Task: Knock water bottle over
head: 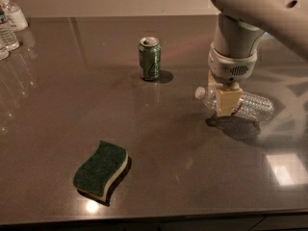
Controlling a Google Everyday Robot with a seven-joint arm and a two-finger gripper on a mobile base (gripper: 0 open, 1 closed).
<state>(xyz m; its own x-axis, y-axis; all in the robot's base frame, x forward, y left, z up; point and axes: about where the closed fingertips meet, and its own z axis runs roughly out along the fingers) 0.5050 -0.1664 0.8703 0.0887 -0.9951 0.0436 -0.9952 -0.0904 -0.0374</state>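
The water bottle (252, 106) is a clear ribbed plastic bottle with a white cap. It is on its side between my gripper's fingers at the right, cap pointing left. My gripper (227, 101) hangs from the white arm directly over the bottle's middle and hides its label band. A green can (149, 58) stands upright to the left of the bottle, well apart from it.
A green and yellow sponge (101, 169) lies near the table's front edge (144, 220). A cluster of small clear bottles (6, 32) and a white pump-top bottle (13, 13) stand at the far left corner.
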